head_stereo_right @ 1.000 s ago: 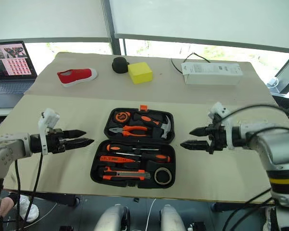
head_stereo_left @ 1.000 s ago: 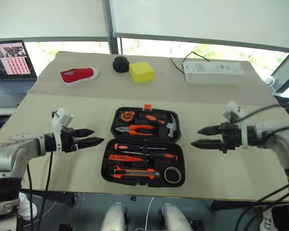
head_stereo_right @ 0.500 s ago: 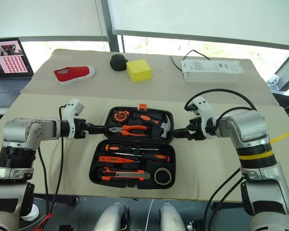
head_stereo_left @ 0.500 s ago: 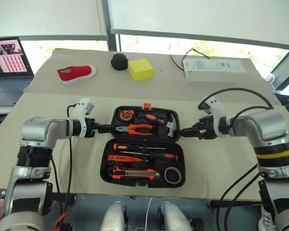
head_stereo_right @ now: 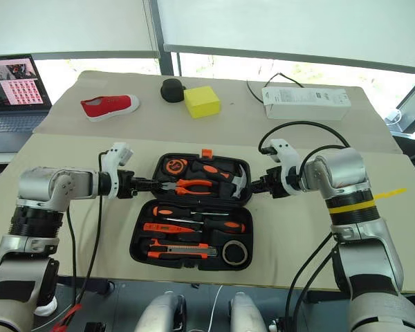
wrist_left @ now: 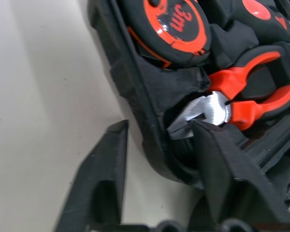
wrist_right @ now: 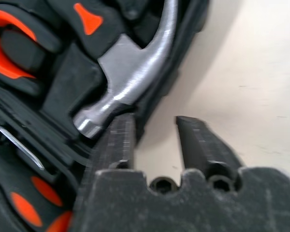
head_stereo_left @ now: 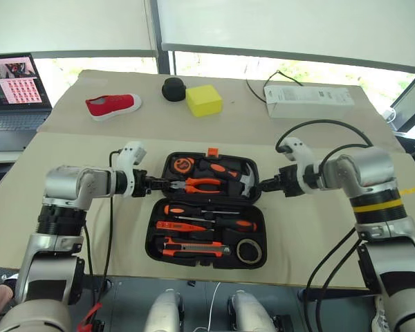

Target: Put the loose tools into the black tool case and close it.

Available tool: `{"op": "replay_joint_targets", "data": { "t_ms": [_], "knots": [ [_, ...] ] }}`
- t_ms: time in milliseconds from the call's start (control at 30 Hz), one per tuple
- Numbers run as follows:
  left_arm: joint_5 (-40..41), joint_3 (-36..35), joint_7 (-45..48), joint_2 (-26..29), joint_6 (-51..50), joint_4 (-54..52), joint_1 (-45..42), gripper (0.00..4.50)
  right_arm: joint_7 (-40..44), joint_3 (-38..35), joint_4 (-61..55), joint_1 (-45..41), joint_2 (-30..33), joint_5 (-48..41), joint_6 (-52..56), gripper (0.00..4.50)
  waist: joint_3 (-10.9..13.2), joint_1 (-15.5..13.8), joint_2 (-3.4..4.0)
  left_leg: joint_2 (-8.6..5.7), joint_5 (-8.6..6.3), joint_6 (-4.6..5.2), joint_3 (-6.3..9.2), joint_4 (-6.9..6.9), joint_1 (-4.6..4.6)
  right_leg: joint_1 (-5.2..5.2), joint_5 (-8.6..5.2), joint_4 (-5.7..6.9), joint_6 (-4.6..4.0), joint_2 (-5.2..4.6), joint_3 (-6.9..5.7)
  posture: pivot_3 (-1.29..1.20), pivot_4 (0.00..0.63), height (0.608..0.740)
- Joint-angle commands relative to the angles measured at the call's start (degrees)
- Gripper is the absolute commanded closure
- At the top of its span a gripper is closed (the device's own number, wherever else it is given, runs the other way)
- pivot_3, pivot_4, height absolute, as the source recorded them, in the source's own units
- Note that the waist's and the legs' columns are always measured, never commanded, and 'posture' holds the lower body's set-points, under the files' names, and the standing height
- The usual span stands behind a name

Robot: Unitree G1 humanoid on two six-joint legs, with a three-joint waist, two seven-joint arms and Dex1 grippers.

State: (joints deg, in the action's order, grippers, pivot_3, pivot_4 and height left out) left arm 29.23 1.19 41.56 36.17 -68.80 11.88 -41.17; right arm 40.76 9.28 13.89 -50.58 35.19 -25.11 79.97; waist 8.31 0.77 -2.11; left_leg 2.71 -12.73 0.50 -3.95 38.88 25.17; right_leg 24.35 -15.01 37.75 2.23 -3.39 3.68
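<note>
While the black tool case (head_stereo_left: 206, 209) lies open mid-worktop (head_stereo_left: 318, 235) with tools slotted, its rigid, likely heavy far half is straddled at opposite side rims — best gripped there — by the half-closed left gripper (wrist_left: 159, 159) and right gripper (wrist_right: 154, 133).

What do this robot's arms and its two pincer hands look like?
Both arms are built of rounded silver-grey metal segments with black joints. The right arm wears a yellow band, and black cables loop from both wrists. Each wrist carries a small white block. The left gripper and right gripper each have two black, tapering fingers, ridged on the inside.
</note>
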Motion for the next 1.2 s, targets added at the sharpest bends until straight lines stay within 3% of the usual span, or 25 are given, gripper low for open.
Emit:
{"op": "replay_joint_targets", "data": {
  "t_ms": [33, 100, 267, 400, 533, 700, 933, 1000, 1033, 1133, 1200],
  "knots": [
    [0.1, -1.2, -0.7, 0.2, -1.5, -1.1, 3.0, 3.84, 0.3, 1.6, 1.0, -0.6, 0.5, 0.6, 0.8, 4.4, 0.0, 0.0, 0.01, 0.0, 0.0, 0.0, 0.0, 0.0, -0.04, -0.03, 0.0, 0.01, 0.0, -0.01, 0.0, 0.0, 0.15, 0.74],
    [0.5, -3.4, -1.8, -0.5, -1.8, -1.3, 3.4, 4.35, 0.6, 2.1, 1.1, -0.6, 0.3, 0.4, 1.0, 4.5, 0.0, 0.0, -0.01, 0.01, 0.0, 0.0, 0.0, -0.01, -0.2, -0.18, 0.0, -0.01, 0.0, -0.01, 0.0, 0.0, 0.15, 0.74],
    [2.3, -9.8, -3.1, -2.6, 0.2, -2.1, 4.7, 4.44, 0.1, -3.5, -0.1, 0.6, -2.4, -0.9, -5.3, 4.5, 0.0, 0.1, -0.01, 0.01, 0.0, 0.0, 0.03, -0.01, -0.34, -0.23, 0.0, 0.13, 0.0, 0.0, 0.02, 0.0, 0.15, 0.74],
    [3.3, -15.1, -0.7, -4.4, 12.2, -6.5, 9.6, 4.44, 5.7, -7.8, -9.8, 8.1, -1.7, -0.8, -24.9, 4.5, 0.0, 0.2, -0.01, 0.02, 0.02, -0.04, 0.08, -0.02, -0.35, -0.16, 0.0, 0.21, -0.01, 0.01, 0.09, 0.0, 0.15, 0.74],
    [0.0, -16.2, 6.6, -4.3, 33.8, -9.5, 17.1, 4.44, 9.4, -5.2, -17.5, 20.1, 3.8, 10.1, -55.2, 4.5, 0.0, 0.1, 0.04, 0.02, 0.02, -0.06, 0.08, -0.05, -0.12, 0.02, 0.0, 0.16, 0.0, -0.01, 0.09, 0.0, 0.15, 0.74],
    [-6.2, -17.9, 9.0, -4.8, 60.2, -7.6, 24.5, 4.44, 4.3, -6.2, -16.6, 31.5, 1.8, 19.2, -89.2, 4.5, 0.0, 0.1, 0.03, 0.03, 0.02, -0.06, -0.1, -0.02, -0.11, -0.02, 0.01, 0.03, 0.0, -0.03, 0.07, 0.0, 0.15, 0.74],
    [-9.6, -16.2, 12.0, -5.7, 78.5, -10.8, 38.5, 4.44, -2.2, -4.1, -7.1, 38.6, 4.1, 32.4, -116.4, 4.5, 0.0, 0.3, 0.04, 0.11, -0.01, -0.02, -0.24, -0.11, -0.43, -0.24, 0.01, -0.04, -0.01, -0.05, 0.2, 0.0, 0.15, 0.74],
    [-9.1, -16.2, 13.5, -5.5, 80.8, -10.5, 44.2, 4.44, -3.0, -4.3, -4.0, 40.5, 4.5, 32.4, -119.4, 4.5, 0.0, 0.2, 0.05, 0.12, -0.02, -0.01, -0.33, -0.19, -0.61, -0.39, 0.01, -0.12, -0.01, -0.05, 0.21, 0.0, 0.15, 0.74],
    [-9.2, -16.6, 13.5, -5.4, 82.3, -9.5, 45.8, 4.14, -3.4, -4.3, -3.1, 41.3, 4.9, 32.8, -120.8, 3.74, 0.0, 0.2, 0.05, 0.13, -0.03, 0.0, -0.4, -0.23, -0.73, -0.47, 0.0, -0.13, -0.02, -0.06, 0.25, 0.0, 0.15, 0.74],
    [-8.7, -17.1, 13.2, -4.8, 83.2, -8.1, 47.5, 3.1, -4.0, -4.2, -2.3, 42.8, 5.8, 33.2, -123.5, 2.83, 0.0, 0.3, 0.03, 0.16, -0.06, 0.03, -0.6, -0.56, -1.58, -1.31, -0.04, -0.5, -0.07, -0.07, 0.27, 0.0, 0.15, 0.74],
    [-8.5, -18.6, 12.4, -3.8, 83.3, -7.6, 47.8, 2.32, -4.0, -4.6, -3.4, 44.5, 6.8, 32.3, -124.6, 2.1, 0.0, 0.1, 0.01, 0.21, -0.05, 0.03, -0.67, -0.63, -1.65, -1.32, -0.05, -0.58, -0.09, -0.06, 0.27, 0.0, 0.15, 0.74]
  ]
}}
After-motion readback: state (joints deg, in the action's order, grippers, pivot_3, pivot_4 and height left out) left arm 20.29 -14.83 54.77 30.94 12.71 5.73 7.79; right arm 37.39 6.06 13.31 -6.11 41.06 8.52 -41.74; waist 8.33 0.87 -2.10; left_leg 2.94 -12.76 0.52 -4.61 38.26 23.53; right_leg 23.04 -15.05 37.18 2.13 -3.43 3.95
